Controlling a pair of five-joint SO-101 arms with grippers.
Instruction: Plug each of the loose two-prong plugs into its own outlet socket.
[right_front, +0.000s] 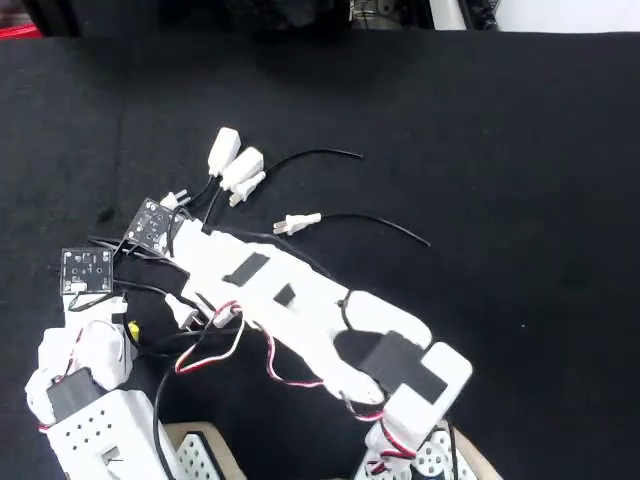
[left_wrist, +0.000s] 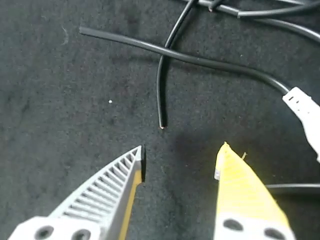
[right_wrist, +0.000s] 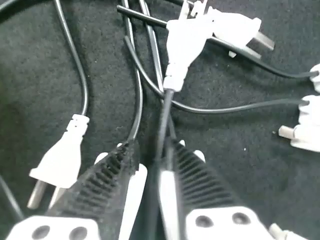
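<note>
Right claw (right_wrist: 150, 156) around plug cord (right_wrist: 163, 112)

- A dark camera board sits tilted on the right gripper
- A second camera board (right_front: 88, 270) sits near it, on the left gripper
- The right arm (right_front: 300, 300) stretches across with the tilted board
- The left arm (right_front: 85, 375) stands folded behind the second board
- Two white plugs (right_front: 232, 160) lie just beyond the tilted board
- A two-prong plug (right_front: 298, 222) with a black cable (right_front: 385, 225) lies beside it, apart
</note>
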